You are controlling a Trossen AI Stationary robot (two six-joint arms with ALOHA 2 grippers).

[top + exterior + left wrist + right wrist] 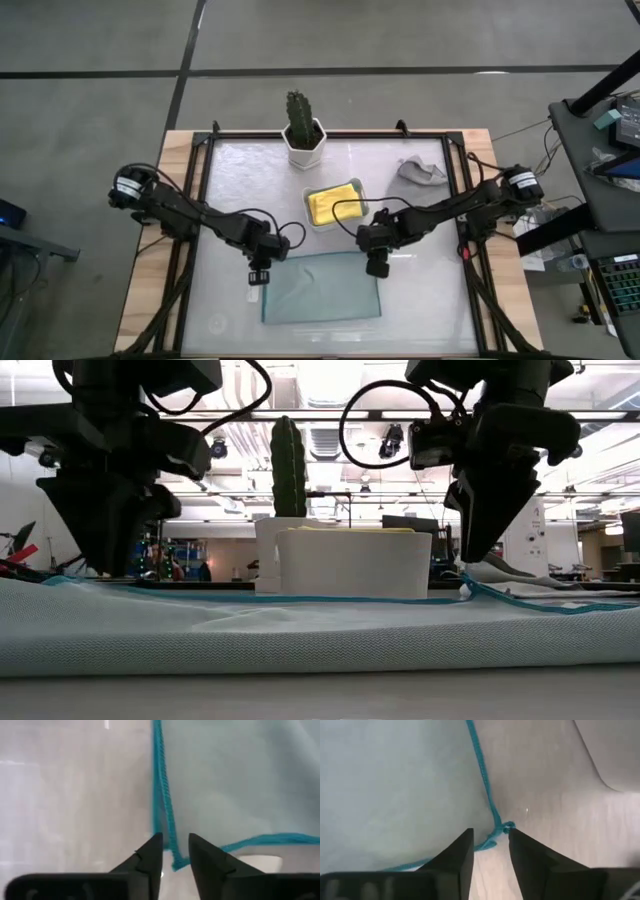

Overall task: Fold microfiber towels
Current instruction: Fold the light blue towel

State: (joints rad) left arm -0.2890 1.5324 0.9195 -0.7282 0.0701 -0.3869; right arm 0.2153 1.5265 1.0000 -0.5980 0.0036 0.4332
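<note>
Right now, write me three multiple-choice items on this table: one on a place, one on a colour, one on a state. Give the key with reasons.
1. Where does the yellow towel lie?
A. in the white tray
B. on the grey towel
C. under the cactus pot

2. What colour is the stitched edge of the pale teal towel?
A. red
B. bright blue-green
C. black

3. How does the pale teal towel lie?
A. rolled up
B. hanging off the table
C. folded in half

Key:
1 A, the high view shows it inside the tray's rim.
2 B, both wrist views show that trim.
3 C, it lies doubled over, with the left gripper and right gripper at its far corners.
</note>
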